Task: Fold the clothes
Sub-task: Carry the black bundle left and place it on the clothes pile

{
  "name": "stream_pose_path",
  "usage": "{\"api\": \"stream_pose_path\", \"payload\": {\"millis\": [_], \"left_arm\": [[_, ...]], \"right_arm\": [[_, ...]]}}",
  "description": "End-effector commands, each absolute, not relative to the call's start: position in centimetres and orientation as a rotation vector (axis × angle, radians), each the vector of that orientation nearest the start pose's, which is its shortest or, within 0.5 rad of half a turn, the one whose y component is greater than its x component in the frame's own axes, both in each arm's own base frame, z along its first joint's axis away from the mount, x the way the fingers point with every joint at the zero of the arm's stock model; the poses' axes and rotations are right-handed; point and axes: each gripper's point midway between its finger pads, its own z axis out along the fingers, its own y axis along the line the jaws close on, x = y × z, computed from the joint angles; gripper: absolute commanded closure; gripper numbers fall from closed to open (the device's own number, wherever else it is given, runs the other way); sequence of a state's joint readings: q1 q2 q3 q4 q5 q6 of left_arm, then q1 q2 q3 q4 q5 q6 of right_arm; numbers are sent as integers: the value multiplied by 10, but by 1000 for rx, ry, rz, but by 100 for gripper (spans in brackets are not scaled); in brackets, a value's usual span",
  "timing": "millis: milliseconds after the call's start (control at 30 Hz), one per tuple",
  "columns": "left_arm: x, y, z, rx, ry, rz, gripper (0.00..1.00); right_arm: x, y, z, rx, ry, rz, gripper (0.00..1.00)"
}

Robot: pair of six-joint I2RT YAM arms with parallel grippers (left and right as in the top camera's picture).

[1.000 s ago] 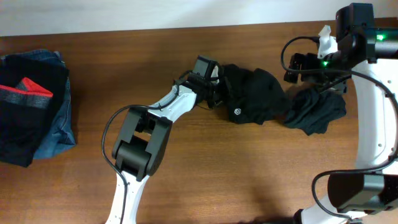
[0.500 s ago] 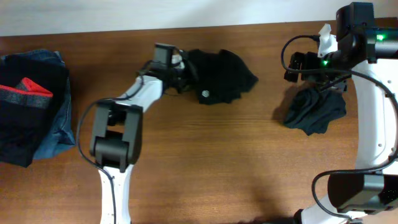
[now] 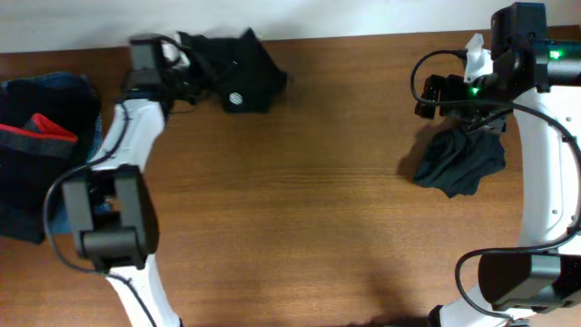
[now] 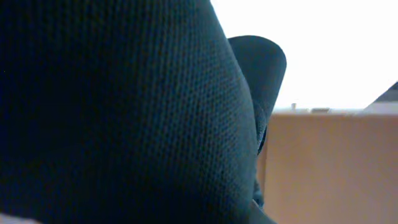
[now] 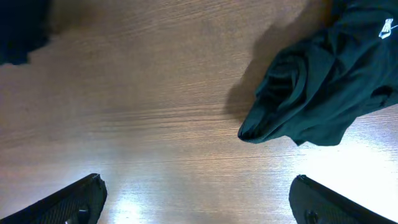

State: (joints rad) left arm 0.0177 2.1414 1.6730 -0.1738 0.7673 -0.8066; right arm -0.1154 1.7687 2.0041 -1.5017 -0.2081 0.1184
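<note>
One grip: left pincer [image 3: 186,65] clamped on logo shirt [image 3: 241,78]
Other side: right pincer [image 5: 199,194] spread, empty
Advice: lay it on the clothes pile at left

Matt, fine-knit black cloth of the shirt [image 4: 124,112]; smooth, faintly glossy wood-grain table [image 5: 155,93].

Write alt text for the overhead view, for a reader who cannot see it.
The left arm holds a black shirt in its jaws at the table's far edge. The right arm, jaws open, hangs by a second dark garment; a pile of other clothes lies at the left edge.
</note>
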Motion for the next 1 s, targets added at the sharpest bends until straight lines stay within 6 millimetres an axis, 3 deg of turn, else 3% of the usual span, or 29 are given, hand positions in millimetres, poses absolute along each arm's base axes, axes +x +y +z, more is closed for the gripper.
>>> {"api": "stream_pose_path", "payload": {"millis": [0,167,400,433,567,633,700,833,967], "left_arm": [[566,-90,216,-390,2140,-1264,89],[568,-57,225,-435,2100,-1234,89],[553,17,272,-492,1991,-1151,91],[543,39,288,-504,1963,-1105,91],[515,83,313,-583,1934,-982,91],[484,119,332,-652,1912,-892,92],[463,143,339,-722,1894,-858,92],[426,185,336,-786,1881,-853,93],[408,214,322,-810,1896,-791,95]], "right_arm": [[371,-12,253,287,2816,278,1],[371,-12,253,288,2818,279,1],[371,-12,253,287,2815,278,1],[372,-13,254,287,2813,278,1],[373,-13,254,285,2808,277,1],[373,-13,254,285,2808,277,1],[373,-13,254,285,2807,277,1],[374,-13,254,284,2804,278,1],[374,-13,254,283,2802,279,1]]}}
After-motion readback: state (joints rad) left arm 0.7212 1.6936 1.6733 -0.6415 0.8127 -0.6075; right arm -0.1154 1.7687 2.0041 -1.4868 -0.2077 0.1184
